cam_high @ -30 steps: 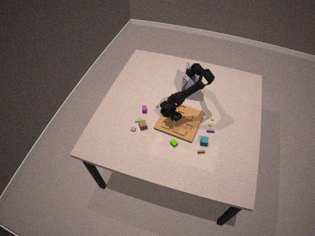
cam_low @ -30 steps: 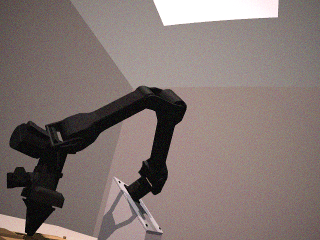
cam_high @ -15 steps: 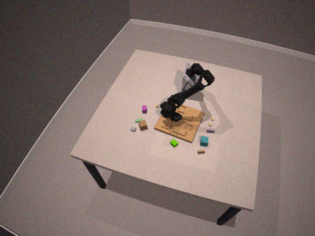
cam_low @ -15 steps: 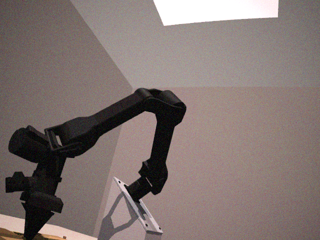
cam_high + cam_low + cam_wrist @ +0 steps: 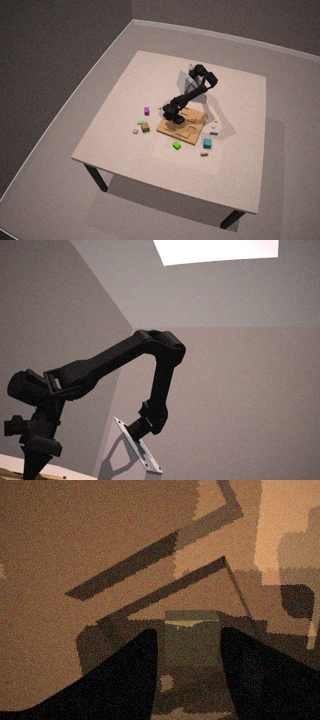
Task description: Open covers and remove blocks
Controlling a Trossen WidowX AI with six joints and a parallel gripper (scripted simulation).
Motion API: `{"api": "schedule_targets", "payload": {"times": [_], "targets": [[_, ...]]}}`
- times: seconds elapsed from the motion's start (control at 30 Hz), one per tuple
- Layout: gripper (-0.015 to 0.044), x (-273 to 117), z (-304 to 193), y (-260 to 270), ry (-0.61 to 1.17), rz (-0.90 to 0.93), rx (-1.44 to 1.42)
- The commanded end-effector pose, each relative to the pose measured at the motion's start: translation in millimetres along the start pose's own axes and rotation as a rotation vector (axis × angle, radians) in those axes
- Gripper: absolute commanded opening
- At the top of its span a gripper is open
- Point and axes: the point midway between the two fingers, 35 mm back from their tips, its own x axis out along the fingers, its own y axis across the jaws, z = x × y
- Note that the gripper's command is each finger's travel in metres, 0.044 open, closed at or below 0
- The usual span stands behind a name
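The wooden puzzle board [image 5: 200, 116] [image 5: 7, 473] [image 5: 40, 630] lies on the table below the hand, with thin raised panels and dark recesses. My gripper [image 5: 29, 475] [image 5: 188, 639] points down at the board's left part; its fingers are partly open. A dull green block [image 5: 191, 645] sits between the fingertips in the wrist view, close to the right finger, with a thin gap at the left one. The block shows low at board level, inside a shadowed recess. The hand hides this spot in the top view. Which covers are open is too small to tell.
Left of the board are a magenta block [image 5: 146, 111], a brown cube [image 5: 145, 127], a green bar [image 5: 140, 122] and a grey piece [image 5: 135, 131]. A lime block [image 5: 177, 145] lies in front. A teal cube [image 5: 207, 143], a purple bar [image 5: 213, 133] and an orange bar [image 5: 204, 154] lie right.
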Motion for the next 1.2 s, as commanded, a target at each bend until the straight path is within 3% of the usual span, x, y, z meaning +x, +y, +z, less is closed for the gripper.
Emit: {"api": "schedule_targets", "payload": {"times": [0.0,1.17], "targets": [[0.0097,-0.2,-0.1,0.2,0.000,0.000,-0.001],[0.0080,-36.5,0.8,-0.9,0.000,0.001,0.003]]}}
